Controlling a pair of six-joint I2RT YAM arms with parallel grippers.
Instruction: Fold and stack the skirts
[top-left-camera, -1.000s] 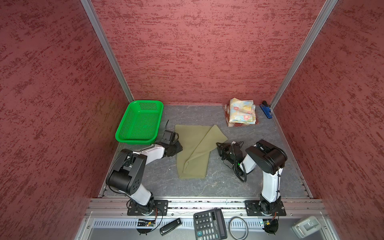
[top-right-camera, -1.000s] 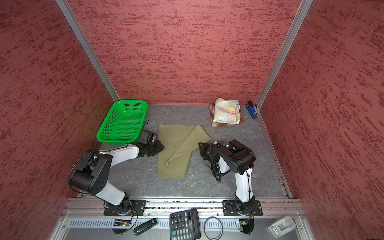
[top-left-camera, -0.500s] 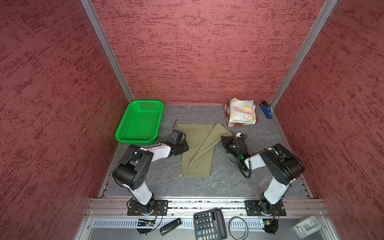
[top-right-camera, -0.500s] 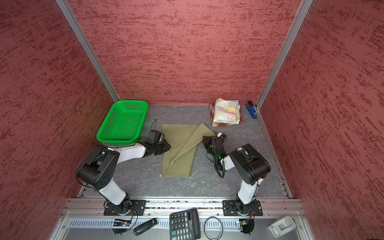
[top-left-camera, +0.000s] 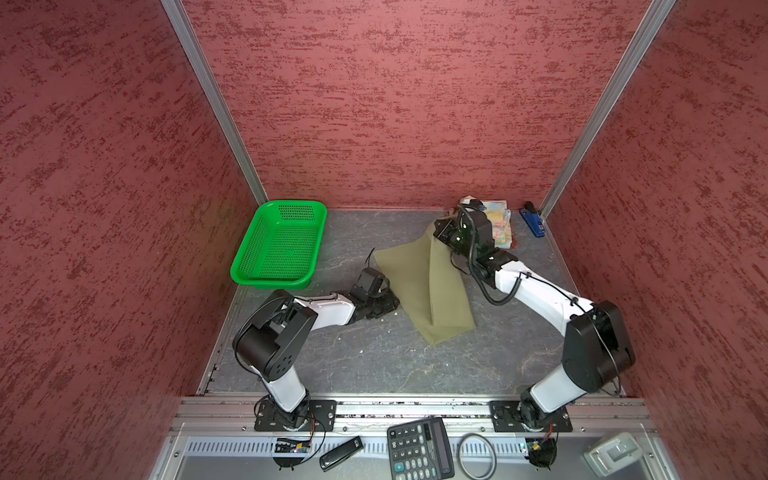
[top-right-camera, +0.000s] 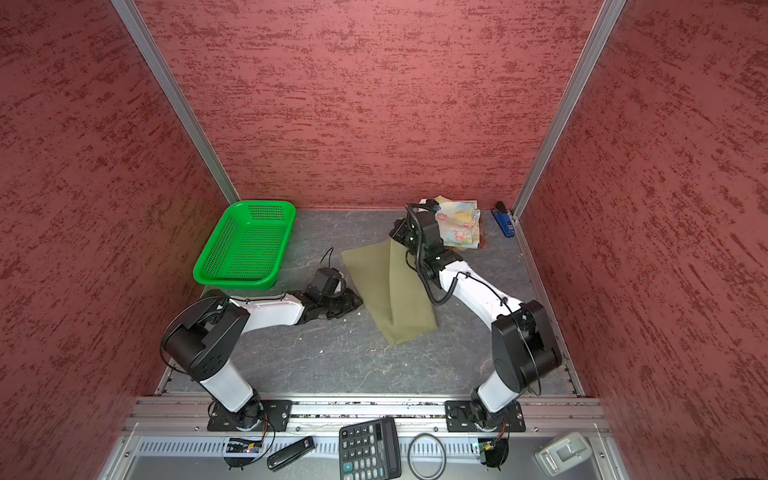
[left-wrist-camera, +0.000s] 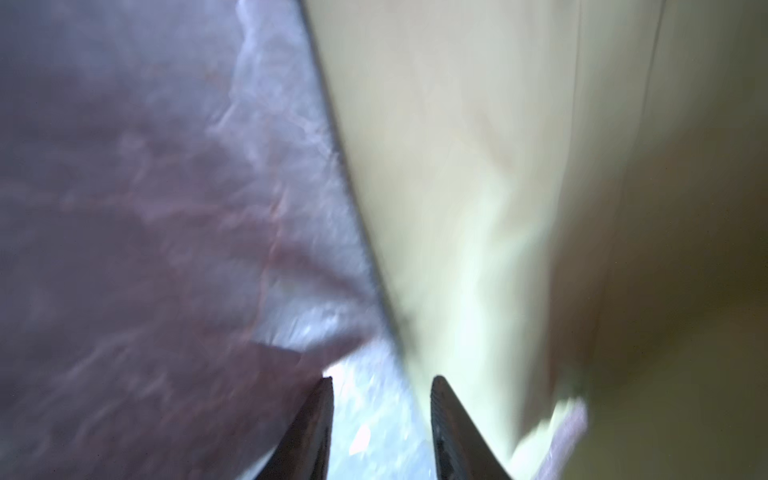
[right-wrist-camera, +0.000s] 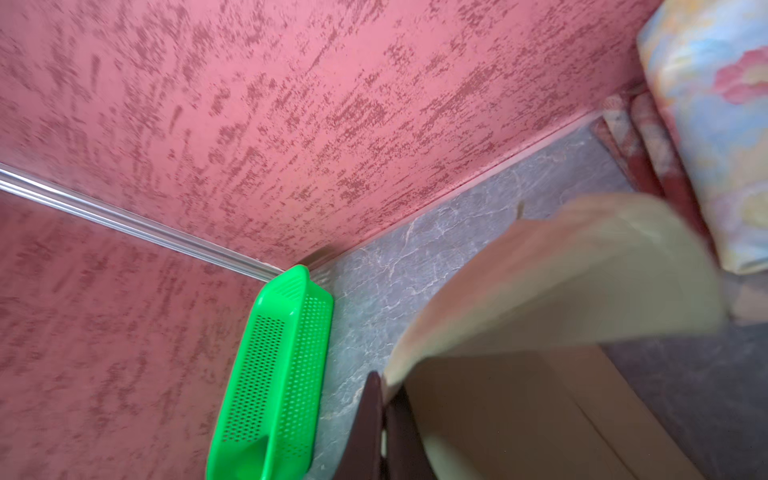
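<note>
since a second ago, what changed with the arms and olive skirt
The right gripper shut on a corner of the olive skirt and lifted it toward the floral skirt, dragging it rightward. The left gripper followed to its edge. Green basket and floral skirt stayed.

Your olive skirt is matt, smooth woven cloth; the floral skirt looks like soft printed cloth. You have a glossy green plastic mesh basket, a grey stone-veined bench with a faint sheen, rough-textured red walls and pale satin metal corner posts.
</note>
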